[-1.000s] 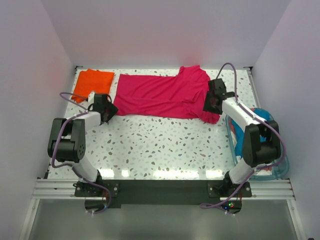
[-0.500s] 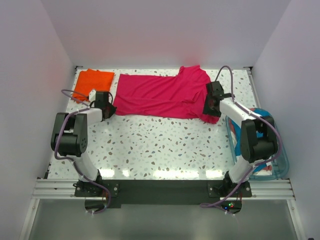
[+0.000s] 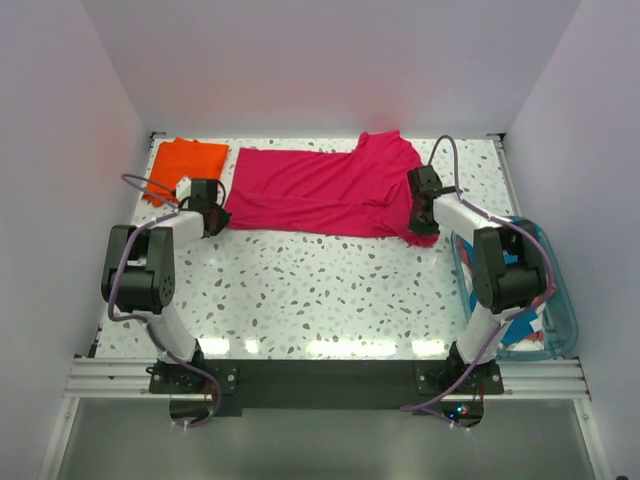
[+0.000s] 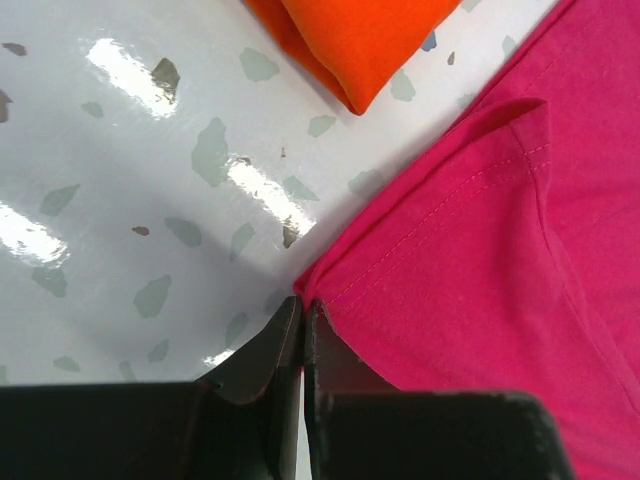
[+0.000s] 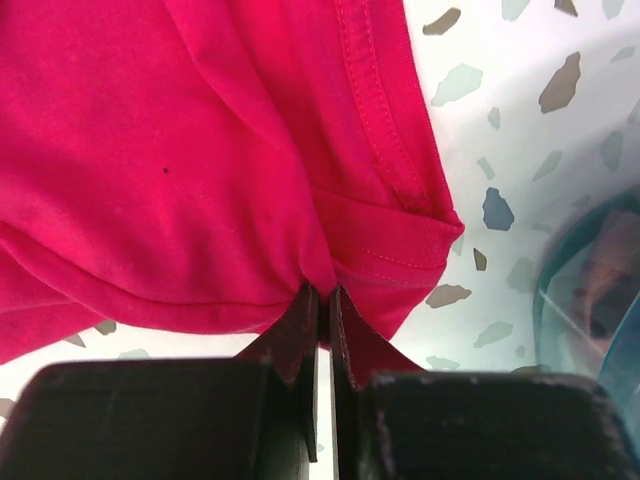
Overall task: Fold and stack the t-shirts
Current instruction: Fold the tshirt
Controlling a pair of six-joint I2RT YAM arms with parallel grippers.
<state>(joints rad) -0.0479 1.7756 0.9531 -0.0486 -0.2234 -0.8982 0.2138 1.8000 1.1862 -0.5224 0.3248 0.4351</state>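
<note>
1. Top external view: speckled table (image 3: 330, 290). A clear tub (image 3: 572, 325) sits at its near right edge.
2. Left gripper (image 4: 302, 305) is low on the table. Its jaws are pressed together on the hem corner of the magenta shirt (image 4: 470, 280).
3. Right gripper (image 5: 325, 297) has its jaws closed, pinching a bunched fold of that shirt just beside a sleeve cuff.
4. The magenta shirt lies spread flat across the far half of the table, between the two grippers.
5. The orange shirt (image 3: 185, 165) lies folded in the far left corner, just beside the magenta shirt and not touching it.
</note>
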